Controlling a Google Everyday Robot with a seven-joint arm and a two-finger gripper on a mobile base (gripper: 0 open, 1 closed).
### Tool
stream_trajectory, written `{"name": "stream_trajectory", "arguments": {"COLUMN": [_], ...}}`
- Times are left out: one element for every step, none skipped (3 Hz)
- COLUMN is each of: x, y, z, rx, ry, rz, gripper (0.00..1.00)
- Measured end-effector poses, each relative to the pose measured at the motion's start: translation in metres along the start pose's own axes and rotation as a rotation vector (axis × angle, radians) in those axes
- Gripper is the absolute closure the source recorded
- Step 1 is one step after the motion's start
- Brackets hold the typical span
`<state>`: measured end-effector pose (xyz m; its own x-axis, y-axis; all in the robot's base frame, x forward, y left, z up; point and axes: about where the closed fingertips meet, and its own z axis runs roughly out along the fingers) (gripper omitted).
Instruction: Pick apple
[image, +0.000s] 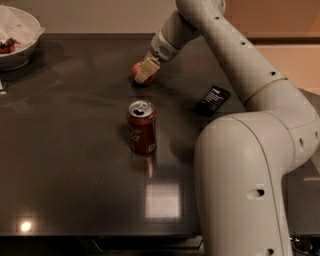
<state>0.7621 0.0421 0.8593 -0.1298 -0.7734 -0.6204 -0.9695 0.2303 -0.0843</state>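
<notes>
The worktop (65, 150) is dark and glossy, with a pale square of reflected light near its front edge. A red can (142, 127) stands upright near the middle. Beyond it, toward the far edge and well apart, sits the apple (135, 70), with the jaws down at its right side. A flat black object (212, 100) lies to the right of the can. A white bowl (22, 47) rests at the far left corner.

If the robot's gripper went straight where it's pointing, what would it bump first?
Probably the apple: the gripper points down and left, right at it, with the apple just behind. Depth is unclear, so they may already touch.
</notes>
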Motion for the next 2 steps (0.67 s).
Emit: {"name": "stream_trajectory", "arguments": {"x": [-0.001,-0.005], "y": [0.005,0.011], "z": [-0.002,-0.013], "rx": [-0.01,-0.017], "ry": [-0.003,-0.007], "rz": [-0.013,-0.037], "gripper": [0.65,0.87]}}
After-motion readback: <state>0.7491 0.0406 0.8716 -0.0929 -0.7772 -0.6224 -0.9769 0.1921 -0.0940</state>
